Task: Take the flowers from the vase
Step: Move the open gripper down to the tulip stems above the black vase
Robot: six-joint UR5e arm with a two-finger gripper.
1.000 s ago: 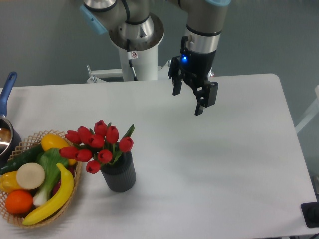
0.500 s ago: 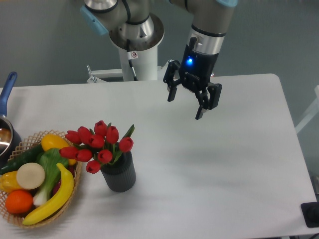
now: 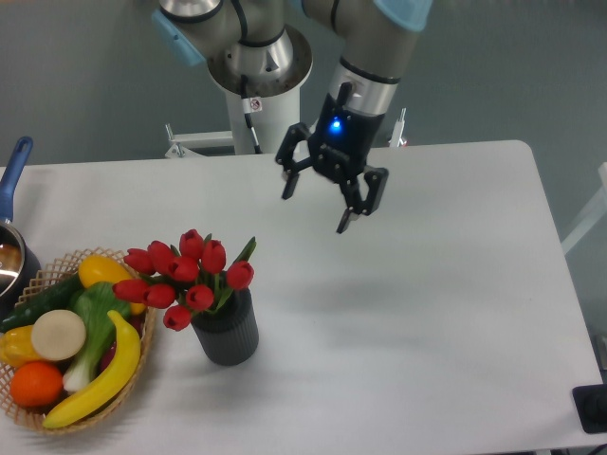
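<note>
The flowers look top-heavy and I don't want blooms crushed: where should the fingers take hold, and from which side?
Probably low on the bunch, where the green stems gather just above the vase rim, below the red heads. The flowers fan out leftward toward the basket, so coming from above and the right looks clearest. The gripper hangs open on that side.

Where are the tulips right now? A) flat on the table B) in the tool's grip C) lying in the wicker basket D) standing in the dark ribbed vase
D: the flowers stand in the vase, while the tool hangs open and empty above the table, up and to the right of them.
</note>
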